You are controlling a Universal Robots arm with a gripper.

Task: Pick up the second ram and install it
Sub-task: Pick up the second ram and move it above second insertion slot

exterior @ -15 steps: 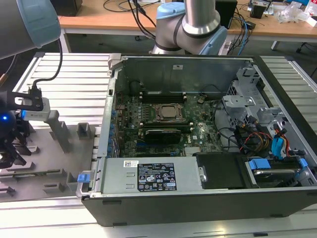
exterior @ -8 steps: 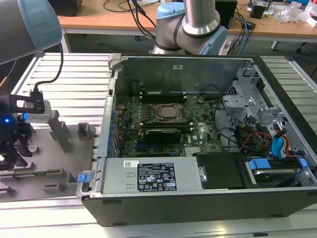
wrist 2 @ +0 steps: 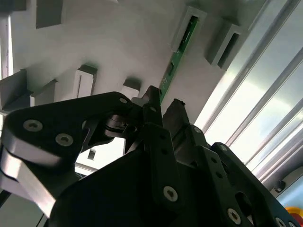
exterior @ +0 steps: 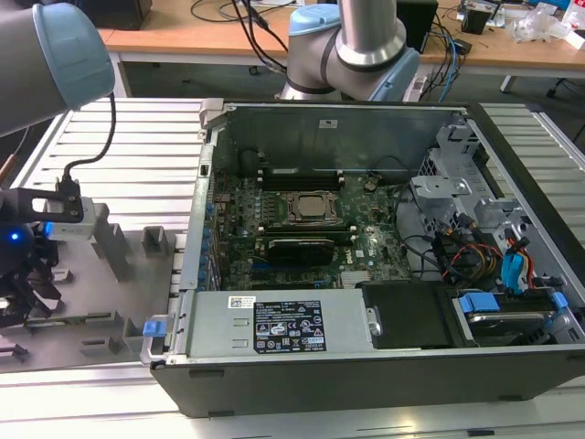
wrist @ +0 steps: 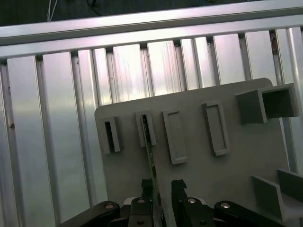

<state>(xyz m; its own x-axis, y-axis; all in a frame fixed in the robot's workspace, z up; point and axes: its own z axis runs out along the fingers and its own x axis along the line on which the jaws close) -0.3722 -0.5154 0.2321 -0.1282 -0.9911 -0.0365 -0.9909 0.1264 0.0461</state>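
Observation:
The second ram (wrist 2: 177, 47) is a thin green stick standing on edge in a slot of the grey fixture (wrist 2: 118, 42). In the first wrist view the second ram (wrist: 150, 151) runs from its slot in the fixture (wrist: 199, 170) down between my fingers. My gripper (wrist 2: 164, 108) is open, its black fingers straddling the near end of the stick with a gap left on one side. In the first wrist view the stick lies close against one finger of the gripper (wrist: 163, 187). In the exterior view my gripper (exterior: 23, 283) hangs low over the fixture (exterior: 110, 302) at that view's left.
The open computer case (exterior: 512, 183) lies to the exterior view's right of the fixture. Inside are the processor socket (exterior: 309, 208) and black memory slots (exterior: 294, 249). Upright grey blocks (exterior: 114, 242) stand on the fixture. Ribbed aluminium table (wrist: 47, 118) surrounds it.

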